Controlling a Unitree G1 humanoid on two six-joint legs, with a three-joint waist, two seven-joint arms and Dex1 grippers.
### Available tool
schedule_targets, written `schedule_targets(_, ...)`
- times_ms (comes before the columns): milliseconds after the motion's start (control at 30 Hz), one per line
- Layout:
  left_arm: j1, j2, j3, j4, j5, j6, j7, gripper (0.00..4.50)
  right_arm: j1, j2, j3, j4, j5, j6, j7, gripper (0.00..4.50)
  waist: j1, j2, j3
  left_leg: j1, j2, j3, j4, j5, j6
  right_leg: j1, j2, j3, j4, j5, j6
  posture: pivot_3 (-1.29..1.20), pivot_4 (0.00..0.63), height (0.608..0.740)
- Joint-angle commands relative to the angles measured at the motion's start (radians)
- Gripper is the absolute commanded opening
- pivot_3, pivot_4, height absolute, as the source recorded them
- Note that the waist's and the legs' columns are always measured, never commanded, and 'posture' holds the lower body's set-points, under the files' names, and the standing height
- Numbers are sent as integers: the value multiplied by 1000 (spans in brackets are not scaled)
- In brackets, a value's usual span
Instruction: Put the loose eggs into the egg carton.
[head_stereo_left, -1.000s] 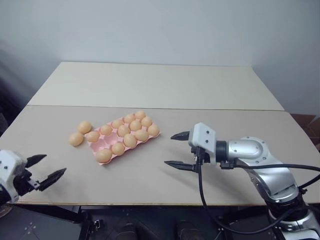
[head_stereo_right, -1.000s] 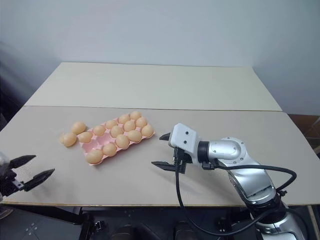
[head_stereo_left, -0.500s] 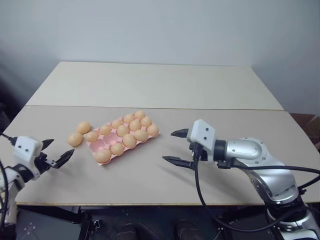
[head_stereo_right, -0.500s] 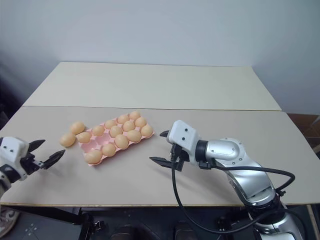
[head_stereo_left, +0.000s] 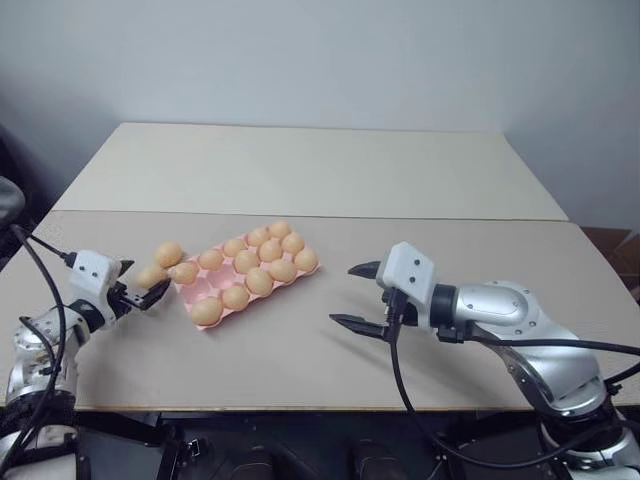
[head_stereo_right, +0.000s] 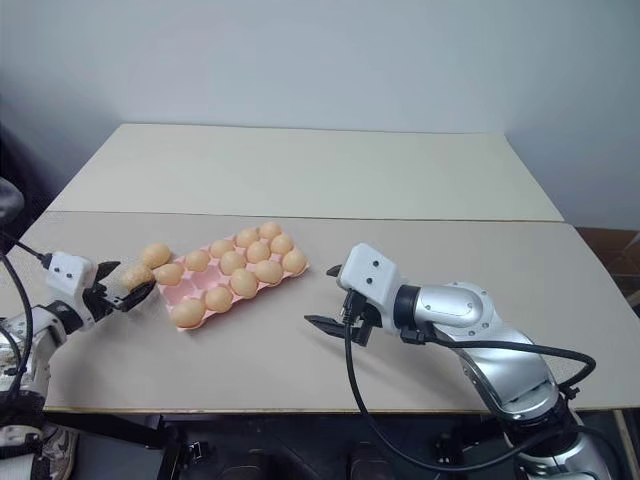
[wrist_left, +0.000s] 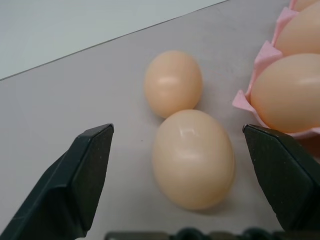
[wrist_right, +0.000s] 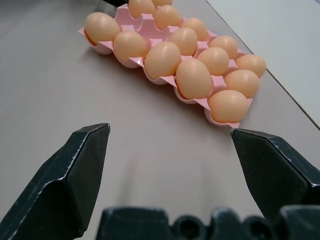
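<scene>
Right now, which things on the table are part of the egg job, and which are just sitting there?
Part of the job:
- two loose eggs, the nearer one between the open left hand fingers
- pink egg carton, mostly filled
- right hand, open, waiting beside the carton

Just there:
- table only

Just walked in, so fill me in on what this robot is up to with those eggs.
It is filling the pink egg carton, which is nearly full. Two loose eggs lie on the table beside the carton's left end. The left end effector is open with its fingers on either side of the nearer loose egg, not yet closed on it. The right end effector hovers open to the carton's right, holding nothing.
</scene>
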Motion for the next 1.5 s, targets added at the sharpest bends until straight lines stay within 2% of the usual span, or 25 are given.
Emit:
schedule_targets(33, -40, 5, -9, 50, 7, -36, -7, 4500, -8, -4, -28, -48, 11, 7, -20, 4481, 0, 0, 0, 0, 0, 0, 0, 0, 0, 0, 0, 0, 0, 0, 0, 0, 150, 740)
schedule_targets(267, -73, -2, -35, 112, 28, -69, -1, 2342, -1, -6, -25, -56, 12, 8, -46, 4500, 0, 0, 0, 0, 0, 0, 0, 0, 0, 0, 0, 0, 0, 0, 0, 0, 150, 740)
schedule_targets(667, -36, -1, -17, 89, 3, -78, 2, 2342, 2, -8, -12, -34, 4, -18, -50, 4500, 0, 0, 0, 0, 0, 0, 1, 0, 0, 0, 0, 0, 0, 0, 0, 0, 150, 740)
schedule_targets(800, 15, 9, -4, 20, -17, -67, -20, 1804, -1, -11, -6, -29, -2, -25, -46, 4500, -2, 0, 0, 0, 0, 0, 1, 0, 0, 0, 0, 0, 0, 0, 0, 0, 150, 740)
schedule_targets(933, 97, 37, 14, -93, -25, -46, -30, 1754, -2, -13, -6, -34, -2, -24, -45, 4500, -3, 0, 0, 0, 0, 0, 1, 0, 0, 0, 0, 0, 0, 0, 0, 0, 150, 740)
schedule_targets(1067, 223, 73, 93, -312, -174, 56, -147, 1754, 5, -18, -11, -47, 1, -19, -47, 4500, -4, 0, 0, -1, 1, 0, 1, 0, 0, -1, 0, 0, 0, 0, 0, 0, 150, 740)
schedule_targets(1167, 260, 85, 116, -411, -285, 130, -259, 1754, 9, -13, -7, -50, -3, -19, -58, 4500, 2, 0, 0, -1, 1, 0, 1, 0, 0, -1, 0, 0, 0, 0, 0, 0, 150, 740)
schedule_targets(1267, 241, 84, 91, -442, -328, 172, -330, 1754, 7, -3, 1, -50, -10, -21, -72, 4500, 11, 0, 0, 1, 0, 0, 1, 0, 0, 2, 0, -1, 0, 0, 0, 0, 150, 740)
schedule_targets(1500, 28, 23, -57, -338, -272, 167, -401, 1754, 4, 23, 12, -69, -32, -14, -119, 4500, 22, 0, 0, -1, 0, 0, 2, 0, 0, 1, 0, -1, 0, 0, 0, 0, 150, 740)
